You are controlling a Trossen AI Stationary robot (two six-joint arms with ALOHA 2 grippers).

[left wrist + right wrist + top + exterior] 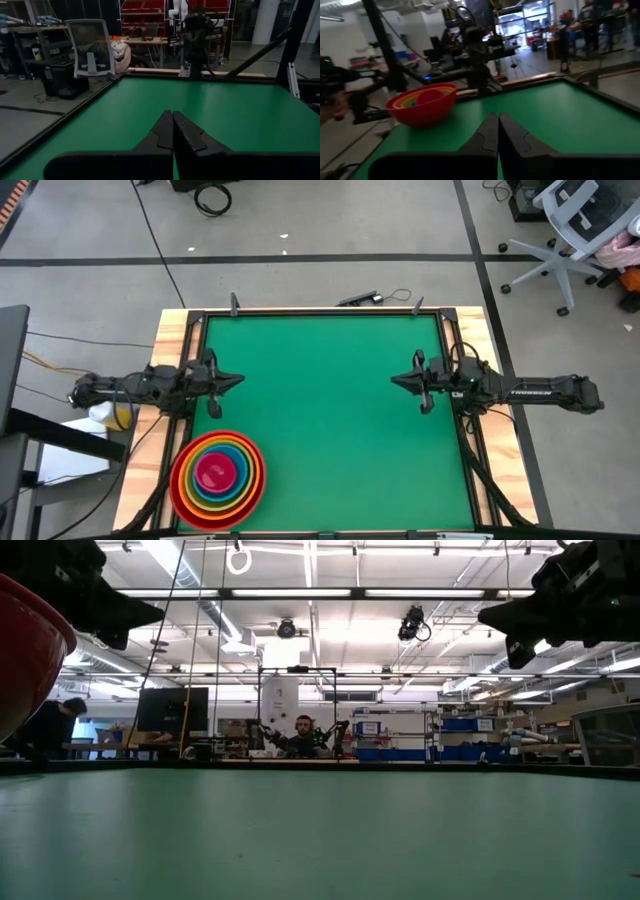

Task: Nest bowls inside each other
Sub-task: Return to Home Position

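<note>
The bowls (218, 478) sit nested as one stack at the lower left of the high view. They rest on the green table (330, 410), close to its left and bottom edges. The red bowl (177, 492) is outermost, and the colours step inward to the pink bowl (216, 470) at the centre. The nesting looks complete. The left gripper (237, 380) hovers at the left middle of the frame, a little up-frame of the stack, with its fingers pressed together on nothing. The right gripper (396, 380) mirrors it at the right middle, well apart from the bowls, also closed and empty. The main risk I see is the stack's position: it lies near the left arm's base and near the table edge. A low or sideways sweep of that arm while parking could clip the red rim and push the whole set toward the edge, or tip the loosely seated inner bowls askew. The right arm (540, 392) poses little threat at its distance. The only readable writing is white lettering along the right arm, which appears to say TROSSEN; I can make out no labels on the bowls.
</note>
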